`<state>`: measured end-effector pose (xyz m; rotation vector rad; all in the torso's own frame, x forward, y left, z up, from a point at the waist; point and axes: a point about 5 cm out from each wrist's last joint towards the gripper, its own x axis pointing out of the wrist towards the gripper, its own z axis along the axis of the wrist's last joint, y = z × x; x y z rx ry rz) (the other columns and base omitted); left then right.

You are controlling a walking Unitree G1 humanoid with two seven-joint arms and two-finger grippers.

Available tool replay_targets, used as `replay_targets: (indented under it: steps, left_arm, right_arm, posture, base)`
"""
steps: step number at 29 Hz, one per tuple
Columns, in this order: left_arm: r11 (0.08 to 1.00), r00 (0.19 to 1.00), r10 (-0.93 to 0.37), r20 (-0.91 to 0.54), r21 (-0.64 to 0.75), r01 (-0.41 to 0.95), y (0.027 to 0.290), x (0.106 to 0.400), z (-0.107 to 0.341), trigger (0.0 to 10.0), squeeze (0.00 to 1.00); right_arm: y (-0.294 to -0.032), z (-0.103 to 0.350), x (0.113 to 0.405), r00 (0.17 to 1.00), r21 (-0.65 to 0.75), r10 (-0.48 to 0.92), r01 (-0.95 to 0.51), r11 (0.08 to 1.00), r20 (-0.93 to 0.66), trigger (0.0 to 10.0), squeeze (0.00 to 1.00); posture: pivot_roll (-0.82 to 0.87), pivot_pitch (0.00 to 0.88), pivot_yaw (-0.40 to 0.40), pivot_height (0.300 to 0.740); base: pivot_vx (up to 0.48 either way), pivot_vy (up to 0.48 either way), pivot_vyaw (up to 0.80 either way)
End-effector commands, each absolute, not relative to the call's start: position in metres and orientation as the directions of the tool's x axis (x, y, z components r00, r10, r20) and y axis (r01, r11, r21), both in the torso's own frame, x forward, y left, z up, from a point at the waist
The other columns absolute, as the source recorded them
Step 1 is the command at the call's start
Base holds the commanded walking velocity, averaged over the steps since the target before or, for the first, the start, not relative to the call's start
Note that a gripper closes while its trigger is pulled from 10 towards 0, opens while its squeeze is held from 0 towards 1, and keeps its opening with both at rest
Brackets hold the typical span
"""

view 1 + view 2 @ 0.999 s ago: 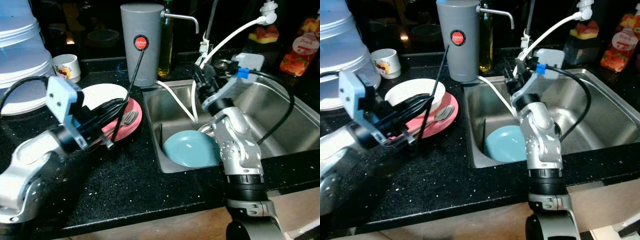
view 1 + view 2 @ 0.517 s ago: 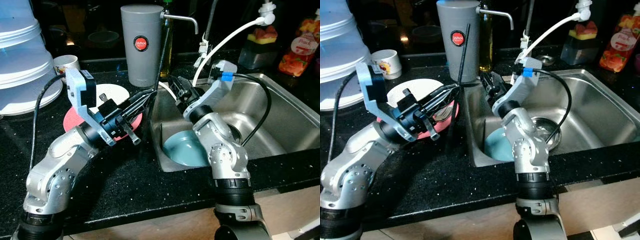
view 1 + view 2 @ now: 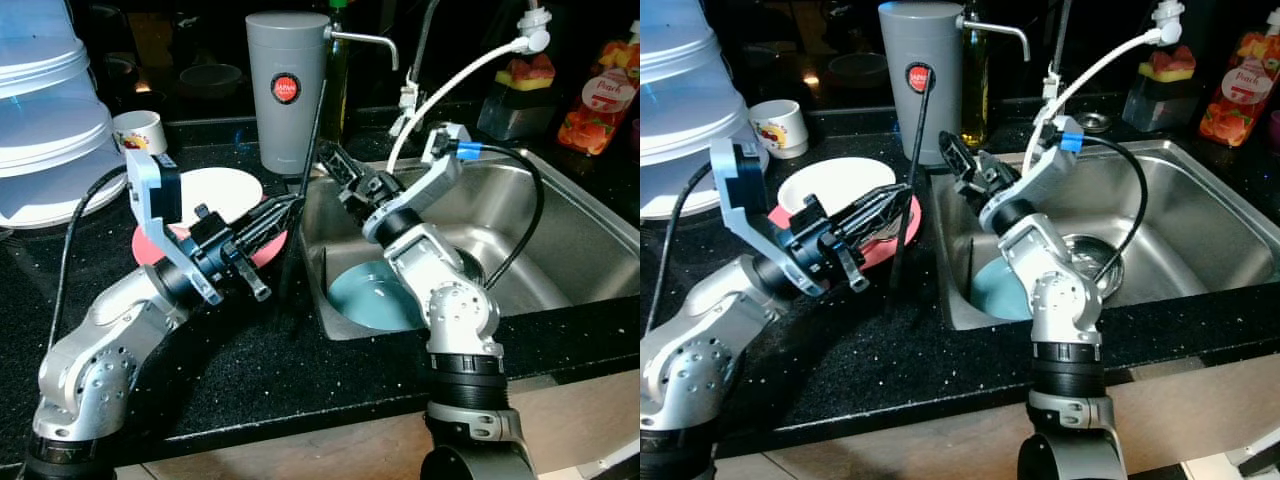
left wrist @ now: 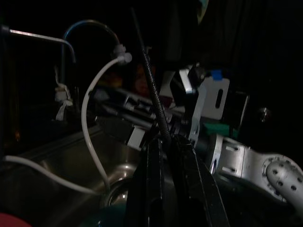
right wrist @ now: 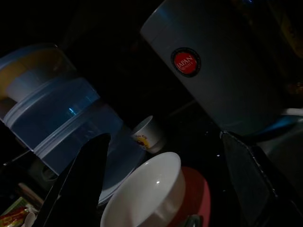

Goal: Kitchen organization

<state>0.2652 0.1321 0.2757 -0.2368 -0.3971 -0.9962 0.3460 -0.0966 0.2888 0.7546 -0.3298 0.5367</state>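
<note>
My left gripper (image 3: 288, 207) is shut on a thin black stick (image 3: 305, 160), holding it nearly upright over the counter at the sink's left rim. In the left wrist view the stick (image 4: 152, 94) rises from between the closed fingers (image 4: 156, 161). My right gripper (image 3: 337, 168) reaches from over the sink toward the stick, open, a little apart from it. Its two fingers (image 5: 80, 179) stand wide apart in the right wrist view, framing a white bowl (image 5: 147, 194). That bowl (image 3: 218, 188) sits on a red plate (image 3: 150, 240). A teal plate (image 3: 372, 298) lies in the sink (image 3: 560, 220).
A tall grey canister (image 3: 290, 90) with a red sticker stands behind the stick. A small cup (image 3: 140, 130) and stacked translucent containers (image 3: 45, 110) are at the back left. A white hose (image 3: 450, 85) and tap arch over the sink. Bottles (image 3: 600, 100) stand far right.
My left arm has moved a little to the right, toward the sink, and tipped the stick upright by the sink rim. The right gripper has moved left from above the sink toward the stick.
</note>
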Motion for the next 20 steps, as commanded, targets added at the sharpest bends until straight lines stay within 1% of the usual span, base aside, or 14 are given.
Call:
replay_targets:
  steps: [1,5,8,10,20]
  left_arm:
    - [0.520,0.477,-0.779,0.407,-0.006,0.854,0.131,0.263,0.273,0.0,0.00]
    - [0.534,0.490,-0.768,0.413,-0.009,0.845,0.133,0.264,0.274,0.0,0.00]
    - [0.539,0.494,-0.764,0.416,-0.010,0.842,0.134,0.264,0.274,0.0,0.00]
    - [0.551,0.504,-0.755,0.421,-0.011,0.835,0.136,0.265,0.275,0.0,0.00]
    - [0.556,0.507,-0.747,0.430,-0.015,0.831,0.137,0.266,0.276,0.0,0.00]
  right_arm:
    - [-0.097,0.299,0.342,0.789,0.554,0.351,-0.607,0.570,0.504,10.0,0.00]
    - [-0.102,0.302,0.342,0.791,0.592,0.332,-0.608,0.530,0.515,10.0,0.00]
    - [-0.104,0.303,0.343,0.792,0.601,0.325,-0.607,0.520,0.518,10.0,0.00]
    - [-0.109,0.306,0.342,0.787,0.620,0.311,-0.613,0.490,0.533,10.0,0.00]
    - [-0.111,0.312,0.339,0.768,0.627,0.309,-0.638,0.447,0.561,10.0,0.00]
  posture:
    - [0.06,0.071,0.043,0.740]
    - [0.05,0.070,0.043,0.740]
    - [0.06,0.070,0.043,0.740]
    - [0.06,0.070,0.043,0.740]
    - [0.05,0.066,0.047,0.740]
  base:
    - [0.000,0.000,0.00]
    - [0.000,0.000,0.00]
    - [0.000,0.000,0.00]
    - [0.000,0.000,0.00]
    - [0.000,0.000,0.00]
